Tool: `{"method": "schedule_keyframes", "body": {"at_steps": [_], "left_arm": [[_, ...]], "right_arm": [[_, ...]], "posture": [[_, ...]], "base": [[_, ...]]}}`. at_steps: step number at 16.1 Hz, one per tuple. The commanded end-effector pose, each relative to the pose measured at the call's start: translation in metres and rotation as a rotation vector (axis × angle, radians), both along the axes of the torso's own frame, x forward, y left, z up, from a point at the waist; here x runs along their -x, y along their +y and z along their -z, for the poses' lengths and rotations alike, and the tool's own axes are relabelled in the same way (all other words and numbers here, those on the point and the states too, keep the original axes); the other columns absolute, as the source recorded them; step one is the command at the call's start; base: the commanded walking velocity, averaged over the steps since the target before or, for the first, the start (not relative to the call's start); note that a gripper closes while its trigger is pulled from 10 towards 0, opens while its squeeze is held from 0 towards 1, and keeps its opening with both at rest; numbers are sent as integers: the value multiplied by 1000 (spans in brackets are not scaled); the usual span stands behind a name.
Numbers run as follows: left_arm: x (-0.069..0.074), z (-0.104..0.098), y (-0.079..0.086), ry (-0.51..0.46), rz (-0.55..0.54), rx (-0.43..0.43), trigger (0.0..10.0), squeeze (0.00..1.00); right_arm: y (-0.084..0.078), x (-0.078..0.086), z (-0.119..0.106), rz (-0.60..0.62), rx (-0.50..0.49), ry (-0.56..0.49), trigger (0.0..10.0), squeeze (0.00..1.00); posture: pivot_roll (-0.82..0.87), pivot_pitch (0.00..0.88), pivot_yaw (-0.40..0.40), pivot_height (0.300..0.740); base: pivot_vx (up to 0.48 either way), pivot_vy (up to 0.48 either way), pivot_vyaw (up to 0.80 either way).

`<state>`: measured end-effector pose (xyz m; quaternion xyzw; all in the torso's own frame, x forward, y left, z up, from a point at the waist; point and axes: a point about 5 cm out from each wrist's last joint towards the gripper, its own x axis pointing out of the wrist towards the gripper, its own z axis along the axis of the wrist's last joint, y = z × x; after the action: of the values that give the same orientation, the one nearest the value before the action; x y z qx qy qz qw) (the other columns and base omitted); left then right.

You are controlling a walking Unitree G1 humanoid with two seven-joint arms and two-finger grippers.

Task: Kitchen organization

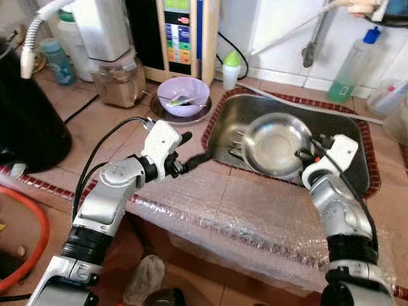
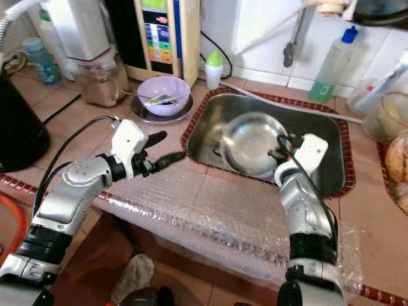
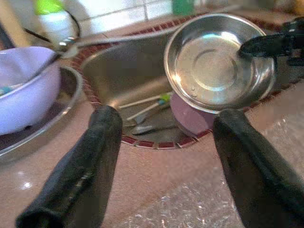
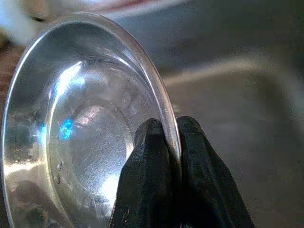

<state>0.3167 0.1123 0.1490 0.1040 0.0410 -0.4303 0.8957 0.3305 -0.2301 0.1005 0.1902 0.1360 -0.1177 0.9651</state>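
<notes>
Tilted above the sink (image 1: 223,121), a steel bowl (image 1: 271,143) is pinched by its rim between the closed fingers of the right gripper (image 4: 164,142), while the left gripper (image 1: 191,153) is held wide apart and empty over the counter (image 1: 115,127) beside the sink.

left claw (image 1: 191,150) spread wide, right claw (image 4: 164,142) pinched shut, both arms outstretched

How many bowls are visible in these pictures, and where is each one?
3. A steel bowl is held over the sink by the right gripper. A lilac bowl stands on a plate on the counter behind the open left gripper. A purple bowl lies in the sink; others may be hidden.
</notes>
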Motion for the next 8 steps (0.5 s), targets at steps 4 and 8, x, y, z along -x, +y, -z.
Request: {"method": "schedule_keyframes", "body": {"at_steps": [4, 8], "left_arm": [[-2, -4, -9, -16, 80, -77, 10000, 1000], [-6, -7, -16, -31, 92, -82, 10000, 1000]], "right_arm": [[5, -19, 13, 0, 96, 90, 10000, 0], [18, -26, 19, -129, 237, 146, 10000, 1000]], "posture": [[-79, 62, 88, 740], [-72, 52, 82, 740]], "base": [[0, 0, 0], [0, 0, 0]]}}
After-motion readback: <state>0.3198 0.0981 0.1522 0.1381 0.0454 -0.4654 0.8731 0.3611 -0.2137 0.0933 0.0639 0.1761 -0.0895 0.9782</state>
